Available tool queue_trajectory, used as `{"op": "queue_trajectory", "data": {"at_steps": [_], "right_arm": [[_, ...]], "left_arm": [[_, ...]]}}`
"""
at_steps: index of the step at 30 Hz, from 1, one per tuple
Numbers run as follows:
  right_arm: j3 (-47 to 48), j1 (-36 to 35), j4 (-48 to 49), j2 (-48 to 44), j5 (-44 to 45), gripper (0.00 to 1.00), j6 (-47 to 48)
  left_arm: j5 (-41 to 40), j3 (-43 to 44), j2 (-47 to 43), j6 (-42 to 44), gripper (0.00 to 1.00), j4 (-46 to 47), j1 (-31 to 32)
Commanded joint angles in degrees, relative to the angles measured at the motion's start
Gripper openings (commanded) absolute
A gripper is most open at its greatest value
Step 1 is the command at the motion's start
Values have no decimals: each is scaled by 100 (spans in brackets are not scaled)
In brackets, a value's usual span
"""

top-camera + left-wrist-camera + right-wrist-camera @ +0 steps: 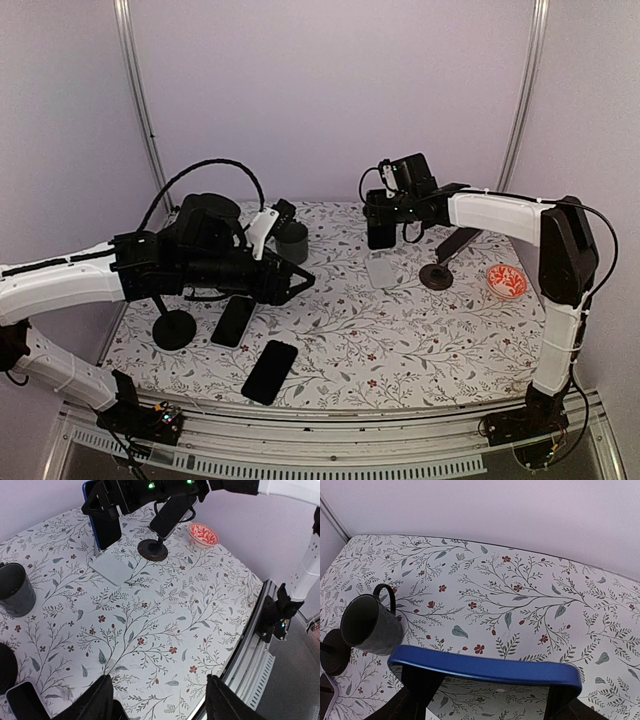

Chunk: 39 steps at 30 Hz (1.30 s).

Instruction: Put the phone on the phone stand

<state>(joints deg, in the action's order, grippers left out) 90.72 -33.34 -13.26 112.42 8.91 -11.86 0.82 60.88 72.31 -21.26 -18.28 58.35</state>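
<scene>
At the far left of the table (400, 340), close to its left edge, a spare stand (173, 328) sits on a round black base. Just right of it a dark phone (233, 320) lies flat, and a second dark phone (269, 371) lies flat nearer the front edge. The left hand (300, 284) hovers above the cloth behind them, its fingers wide apart with nothing between them. Beyond it a dark mug (291, 242) stands upright toward the back edge.

From there the middle and front of the floral cloth lie open across to the right side, and a metal rail (350, 432) runs along the front edge.

Right of centre, the right hand (383, 212) holds the phone (381, 238) clamped on a pale stand, upright on its end. The phone is dark-faced in a blue case, and the case's edge spans the fingers in the right wrist view. It rests above the stand's pale flat base (383, 270).

Just right of that base is another stand (438, 274), with a round black base and a tilted rest, apart from the phone. A red patterned bowl (507, 282) sits near the right edge.
</scene>
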Motion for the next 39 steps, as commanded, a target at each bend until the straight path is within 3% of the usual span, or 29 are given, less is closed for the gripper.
{"op": "queue_trajectory", "data": {"at_steps": [1, 7, 14, 19, 26, 31, 37, 39], "right_arm": [[179, 19, 140, 140, 73, 65, -141], [155, 21, 139, 184, 149, 71, -211], [183, 21, -53, 132, 242, 90, -241], [170, 21, -221, -7, 371, 98, -239], [130, 20, -648, -655, 328, 99, -530], [-746, -81, -587, -1644, 60, 99, -1023], [-1768, -578, -656, -2477, 131, 99, -859], [-2061, -807, -602, -2730, 91, 99, -769]], "left_arm": [[-24, -114, -218, -79, 64, -42, 3], [-43, -163, -304, -124, 64, -96, 10], [-69, -168, -323, -157, 64, -105, 9], [-65, -198, -323, -168, 64, -55, 3], [-251, -209, -281, -181, 67, -102, 10], [-792, -280, -302, -194, 78, -280, -13], [-1157, -392, -323, 55, 98, -237, -203], [-1145, -412, -255, 138, 99, -246, -319]]}}
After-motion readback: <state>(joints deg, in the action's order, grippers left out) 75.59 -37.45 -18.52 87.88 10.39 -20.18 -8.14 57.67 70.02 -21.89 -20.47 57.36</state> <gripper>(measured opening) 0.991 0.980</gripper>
